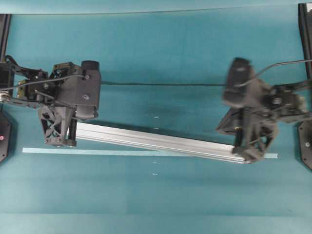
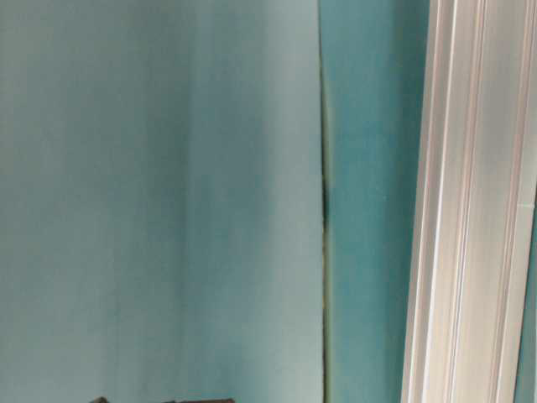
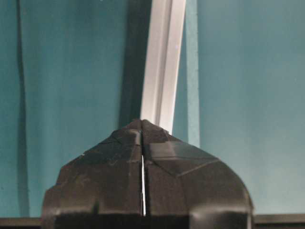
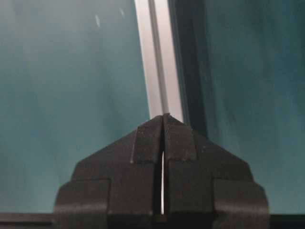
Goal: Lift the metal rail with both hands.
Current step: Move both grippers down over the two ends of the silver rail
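the jaws of both black lattice-fingered grippers, left (image 1: 57, 142) and right (image 1: 249, 155), are pressed together, neither seen clasping the long grooved silver aluminium rail (image 1: 156, 141). with nothing pinched, the rail would likely be left on the table when the arms are raised.

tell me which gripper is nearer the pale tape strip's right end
Right. The right gripper sits almost over the tape strip's right end; the left gripper is by its far left end.

The metal rail (image 1: 156, 140) is laid slantwise across the table (image 1: 161, 58), its left end higher in the overhead view. The left gripper (image 1: 59, 141) is placed at its left end, the right gripper (image 1: 249, 155) at its right. The tape strip (image 1: 97, 152) is crossed by the rail's right end.
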You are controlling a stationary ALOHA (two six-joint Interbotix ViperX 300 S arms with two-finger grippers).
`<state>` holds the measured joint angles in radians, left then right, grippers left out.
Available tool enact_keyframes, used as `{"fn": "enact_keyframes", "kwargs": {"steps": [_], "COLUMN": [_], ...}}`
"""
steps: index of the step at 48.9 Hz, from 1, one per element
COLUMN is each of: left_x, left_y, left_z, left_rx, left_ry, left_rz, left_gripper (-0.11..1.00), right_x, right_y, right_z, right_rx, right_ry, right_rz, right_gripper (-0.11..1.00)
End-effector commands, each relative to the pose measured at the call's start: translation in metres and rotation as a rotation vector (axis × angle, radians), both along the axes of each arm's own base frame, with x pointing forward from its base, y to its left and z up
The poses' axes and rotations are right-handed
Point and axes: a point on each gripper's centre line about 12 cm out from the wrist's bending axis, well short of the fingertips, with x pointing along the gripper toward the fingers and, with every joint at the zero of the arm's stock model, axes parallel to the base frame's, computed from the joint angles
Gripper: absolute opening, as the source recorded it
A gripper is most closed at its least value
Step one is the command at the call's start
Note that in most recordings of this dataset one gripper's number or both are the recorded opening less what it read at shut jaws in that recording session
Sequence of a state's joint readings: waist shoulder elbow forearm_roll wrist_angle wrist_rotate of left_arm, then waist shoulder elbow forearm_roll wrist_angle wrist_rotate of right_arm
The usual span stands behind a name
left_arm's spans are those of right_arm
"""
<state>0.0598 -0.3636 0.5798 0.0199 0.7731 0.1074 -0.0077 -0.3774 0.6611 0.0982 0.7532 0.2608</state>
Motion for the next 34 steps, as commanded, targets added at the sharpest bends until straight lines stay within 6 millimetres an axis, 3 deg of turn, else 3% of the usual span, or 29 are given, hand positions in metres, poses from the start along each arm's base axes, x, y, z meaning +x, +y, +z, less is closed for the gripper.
{"fn": "enact_keyframes", "kwargs": {"steps": [1, 10, 15, 20, 28, 31, 34], "left_x": [0.003, 0.006, 0.008, 0.010, 0.012, 0.011, 0.012], "left_y": [0.000, 0.001, 0.002, 0.002, 0.002, 0.002, 0.001], "left_z": [0.008, 0.000, -0.006, -0.010, -0.019, -0.024, -0.027], "left_rx": [0.006, 0.004, 0.003, 0.003, 0.001, -0.001, -0.005], "left_ry": [-0.026, 0.000, 0.016, 0.016, 0.015, 0.029, 0.036], "left_rz": [-0.004, -0.001, -0.001, -0.002, 0.000, 0.003, 0.006], "left_gripper": [-0.04, 0.03, 0.16, 0.45, 0.90, 0.98, 0.96], "right_x": [0.008, 0.018, 0.021, 0.022, 0.022, 0.023, 0.024], "right_y": [-0.001, -0.001, -0.001, -0.002, 0.001, 0.001, 0.002], "right_z": [-0.005, -0.015, -0.019, -0.025, -0.035, -0.040, -0.045], "right_rx": [0.003, 0.002, 0.003, 0.007, -0.005, -0.006, -0.006], "right_ry": [0.059, 0.116, 0.133, 0.151, 0.196, 0.212, 0.229], "right_rz": [0.001, 0.003, 0.004, 0.001, 0.025, 0.025, 0.029], "right_gripper": [-0.03, 0.01, 0.08, 0.28, 0.74, 0.88, 0.97]}}
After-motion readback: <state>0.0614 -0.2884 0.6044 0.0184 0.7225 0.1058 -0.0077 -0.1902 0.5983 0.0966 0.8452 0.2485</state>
